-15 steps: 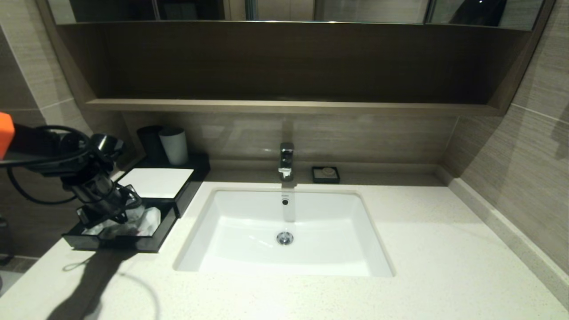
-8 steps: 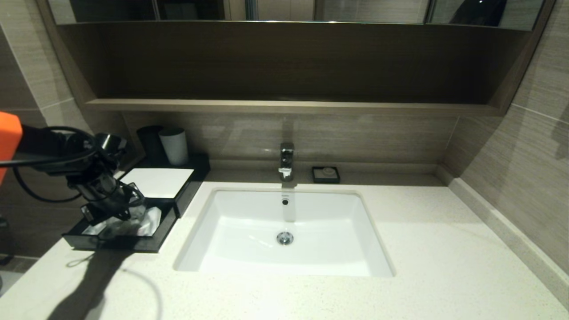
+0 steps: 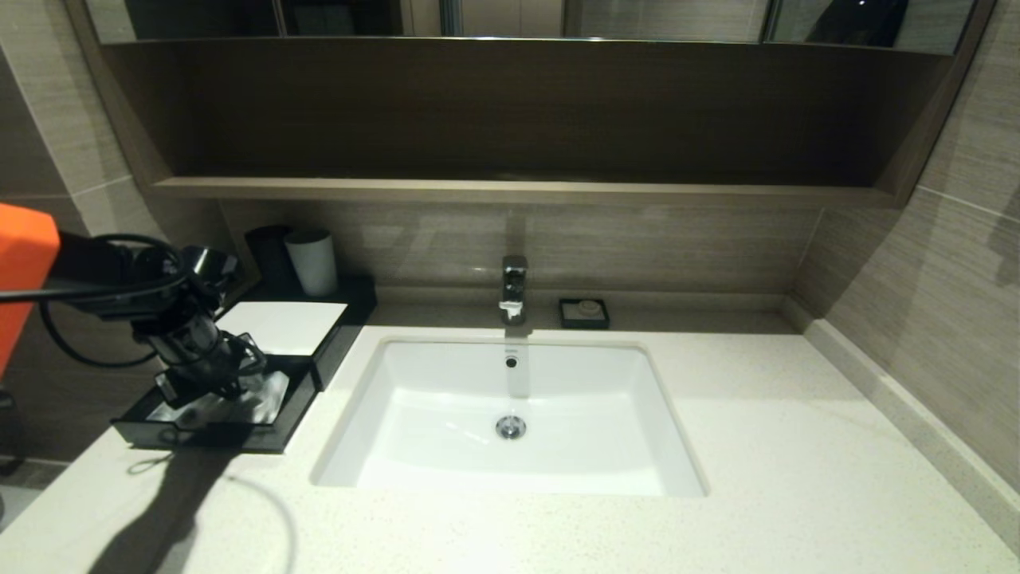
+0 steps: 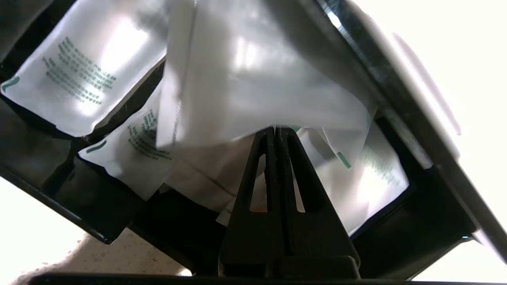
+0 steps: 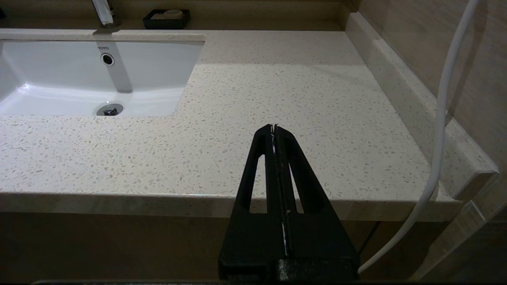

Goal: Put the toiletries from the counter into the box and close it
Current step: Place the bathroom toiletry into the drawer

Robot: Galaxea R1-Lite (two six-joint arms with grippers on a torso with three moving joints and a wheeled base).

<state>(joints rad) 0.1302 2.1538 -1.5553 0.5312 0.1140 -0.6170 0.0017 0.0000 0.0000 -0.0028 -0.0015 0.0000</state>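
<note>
Holding left gripper [image 4: 276, 128] pinched fully closed on a packet [image 4: 253, 79], hanging over the open drawer [image 3: 296, 399] of the box [image 3: 283, 325]. Several other packets [image 4: 79, 71] lying in drawer already. Lowering well inside the walls before letting go, keeping wrap off the rim, then pushing drawer in. Right gripper [image 5: 274, 126] idling closed and empty off the counter [image 5: 277, 99] edge.

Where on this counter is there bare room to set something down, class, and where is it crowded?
Free: the counter between the sink and the right wall, and the front strip before the sink. Crowded: the left corner, where the left gripper, shut on a packet, hangs over the box's open drawer, cups behind.
</note>
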